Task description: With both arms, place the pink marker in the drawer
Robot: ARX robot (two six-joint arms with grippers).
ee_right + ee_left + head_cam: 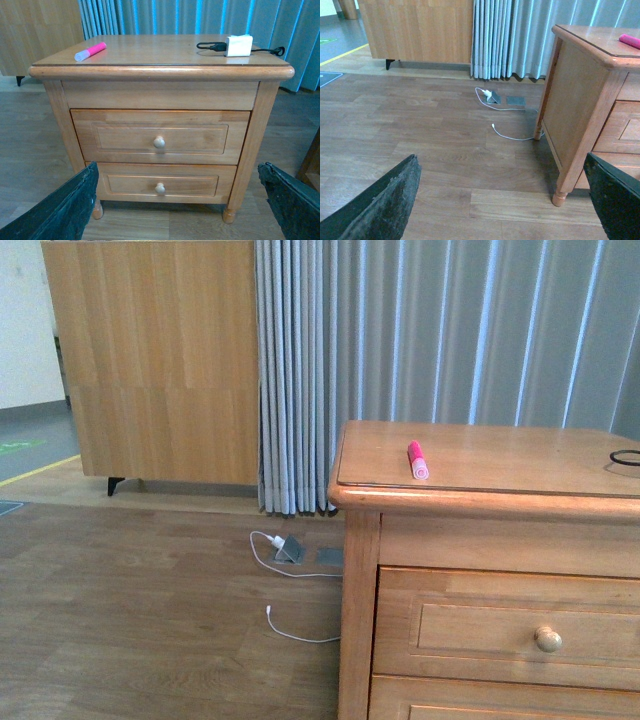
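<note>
The pink marker (pixel 417 460) lies on top of the wooden cabinet (pixel 480 490), near its left front edge; it also shows in the right wrist view (pixel 90 51) and at the edge of the left wrist view (pixel 630 40). The taller drawer (pixel 125 137), with a pale round knob (pixel 159 142), is shut; it also shows in the front view (pixel 480 625). My right gripper (pixel 178 170) is open and empty, facing the cabinet front from a distance. My left gripper (pixel 501 165) is open and empty over the floor, left of the cabinet. Neither arm shows in the front view.
A shallower drawer (pixel 130 184) sits below the taller one. A white charger (pixel 238 45) with a black cable lies on the cabinet top at the right. A white cable and floor socket (pixel 290 548) lie left of the cabinet. A large wooden unit (pixel 160 360) and grey curtains (pixel 450 340) stand behind.
</note>
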